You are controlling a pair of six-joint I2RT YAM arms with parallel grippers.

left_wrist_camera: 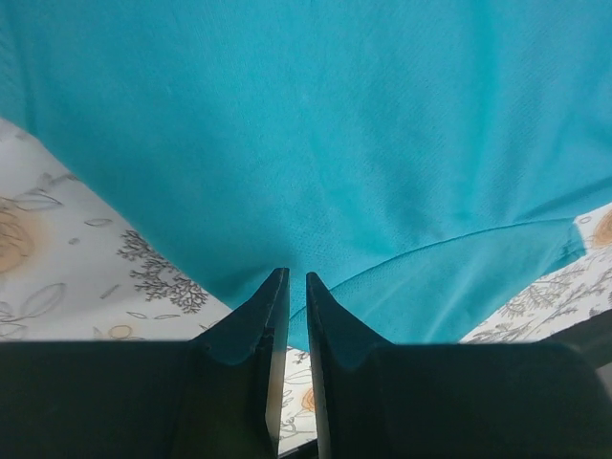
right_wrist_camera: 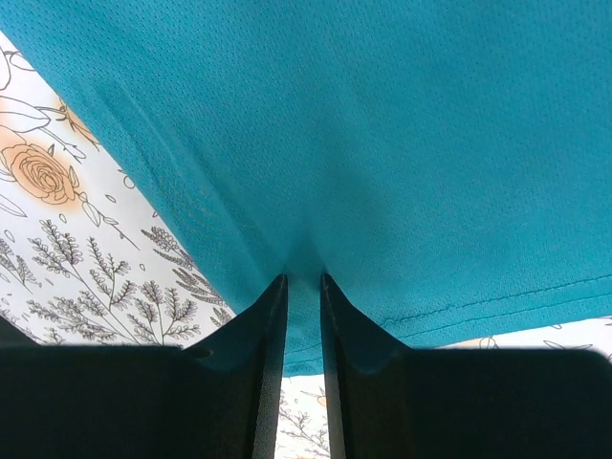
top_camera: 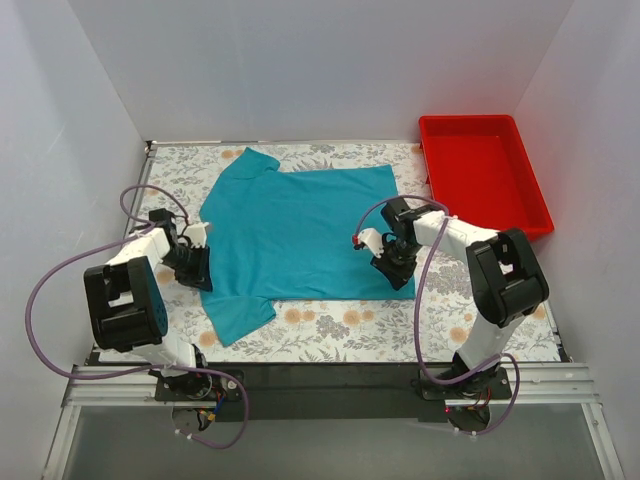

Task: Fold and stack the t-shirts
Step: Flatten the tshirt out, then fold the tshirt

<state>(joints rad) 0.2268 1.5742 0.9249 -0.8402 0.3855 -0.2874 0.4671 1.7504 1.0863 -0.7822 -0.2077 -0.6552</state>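
A single teal-blue t-shirt lies spread flat on the floral tablecloth, neck to the left, hem to the right. At the shirt's left edge, near the lower sleeve, my left gripper stands with its jaws nearly together and nothing between the fingertips. My right gripper is at the near right hem corner. In the right wrist view it is shut on the t-shirt, the cloth puckering into the jaws just above the stitched hem.
A red plastic tray sits at the back right corner, past the right arm. The floral tablecloth covers the table, with white walls on three sides. Purple cables loop beside both arms.
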